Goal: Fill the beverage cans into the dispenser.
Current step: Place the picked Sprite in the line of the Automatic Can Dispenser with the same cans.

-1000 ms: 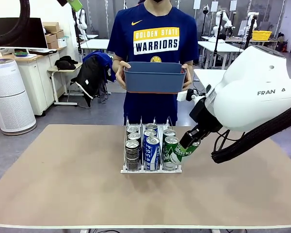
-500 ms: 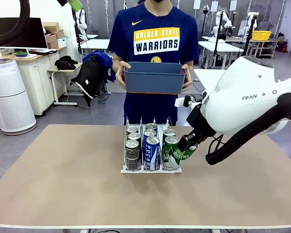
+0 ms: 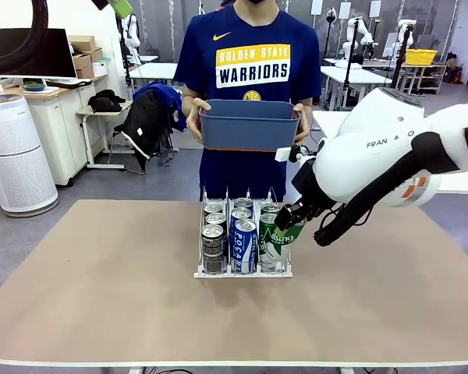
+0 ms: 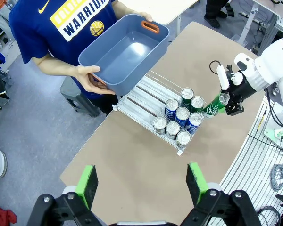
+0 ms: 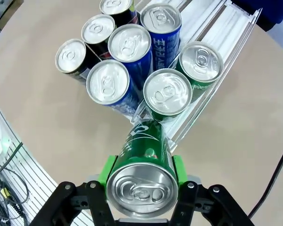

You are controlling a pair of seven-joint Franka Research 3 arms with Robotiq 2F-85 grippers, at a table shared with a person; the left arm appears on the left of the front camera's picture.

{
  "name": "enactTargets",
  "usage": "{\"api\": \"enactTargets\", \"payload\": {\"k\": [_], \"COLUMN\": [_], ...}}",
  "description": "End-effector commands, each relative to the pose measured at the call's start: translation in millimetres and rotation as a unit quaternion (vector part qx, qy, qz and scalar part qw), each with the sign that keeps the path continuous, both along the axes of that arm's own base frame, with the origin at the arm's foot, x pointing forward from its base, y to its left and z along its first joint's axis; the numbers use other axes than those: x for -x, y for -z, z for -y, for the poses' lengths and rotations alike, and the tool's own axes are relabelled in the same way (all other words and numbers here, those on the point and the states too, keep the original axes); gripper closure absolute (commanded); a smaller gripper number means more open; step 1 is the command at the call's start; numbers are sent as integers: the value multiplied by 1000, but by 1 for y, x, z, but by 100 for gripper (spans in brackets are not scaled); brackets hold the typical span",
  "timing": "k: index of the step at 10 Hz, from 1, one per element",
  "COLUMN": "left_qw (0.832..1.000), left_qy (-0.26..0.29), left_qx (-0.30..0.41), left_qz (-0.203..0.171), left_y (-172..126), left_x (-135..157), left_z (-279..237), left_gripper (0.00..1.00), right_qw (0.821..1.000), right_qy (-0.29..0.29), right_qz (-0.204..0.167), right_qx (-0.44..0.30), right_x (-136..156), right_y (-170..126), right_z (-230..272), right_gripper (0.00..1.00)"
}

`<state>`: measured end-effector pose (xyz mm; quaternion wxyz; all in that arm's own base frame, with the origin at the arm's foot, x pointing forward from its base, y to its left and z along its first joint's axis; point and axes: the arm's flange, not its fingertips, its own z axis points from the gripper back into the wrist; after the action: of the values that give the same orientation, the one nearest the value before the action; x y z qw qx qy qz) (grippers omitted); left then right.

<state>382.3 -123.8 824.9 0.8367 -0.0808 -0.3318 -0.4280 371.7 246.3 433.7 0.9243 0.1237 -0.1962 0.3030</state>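
Right gripper (image 5: 141,176) clamped on tilted green can (image 5: 144,162) just beside dispenser (image 3: 242,271); left gripper (image 4: 142,182) spread wide, high above dispenser.

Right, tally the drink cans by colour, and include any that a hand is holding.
Black cans: 3
Blue cans: 3
Green cans: 3 (2 in the dispenser, 1 held in the right hand)
Total: 9
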Motion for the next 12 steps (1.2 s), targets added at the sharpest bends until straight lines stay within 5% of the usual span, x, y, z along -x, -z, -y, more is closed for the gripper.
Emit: {"api": "enactTargets", "payload": {"k": [1, 6, 12], "left_qw": [1000, 1000, 1000], "left_qy": [-1, -1, -1], "left_qx": [0, 0, 0], "left_qz": [0, 0, 0], "left_y": [0, 0, 0], "left_x": [2, 2, 2], "left_z": [-2, -2, -2], "left_gripper": [0, 0, 0], "right_qw": [999, 1000, 998], "right_qy": [12, 13, -25], "right_qz": [40, 23, -42], "right_qx": [-6, 13, 42], "right_x": [-22, -42, -56], "right_y": [4, 22, 51], "right_z": [-9, -15, -18], "right_gripper": [42, 42, 42]}}
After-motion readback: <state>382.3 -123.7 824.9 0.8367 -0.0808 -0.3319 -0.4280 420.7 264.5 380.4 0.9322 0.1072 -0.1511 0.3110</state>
